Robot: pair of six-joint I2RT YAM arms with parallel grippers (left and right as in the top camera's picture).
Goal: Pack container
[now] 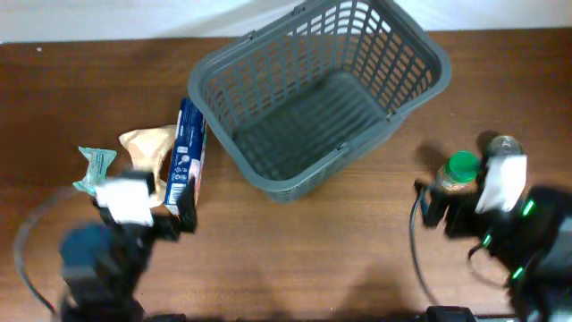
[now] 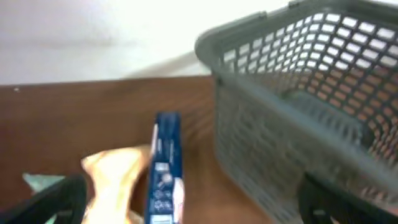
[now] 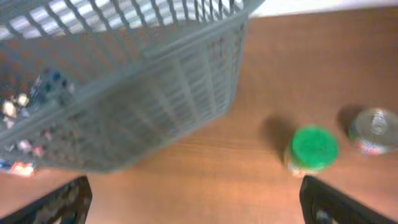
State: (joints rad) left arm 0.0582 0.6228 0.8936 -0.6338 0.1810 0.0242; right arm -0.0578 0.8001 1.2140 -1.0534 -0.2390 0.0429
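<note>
The dark grey basket (image 1: 313, 98) stands at the back middle of the table and nothing shows inside it. It also shows in the left wrist view (image 2: 298, 106) and the right wrist view (image 3: 124, 93). A blue box (image 1: 188, 161) stands on edge to its left, next to a tan bag (image 1: 150, 150) and a pale green packet (image 1: 94, 170). A green-lidded jar (image 1: 460, 170) and a metal can (image 1: 503, 146) stand at the right. My left gripper (image 1: 174, 219) is open just in front of the blue box (image 2: 166, 168). My right gripper (image 1: 433, 204) is open, just short of the jar (image 3: 311, 149).
The brown wooden table (image 1: 322, 250) ends at a white wall along the back. The can also shows in the right wrist view (image 3: 373, 130). Black cables loop at both front corners.
</note>
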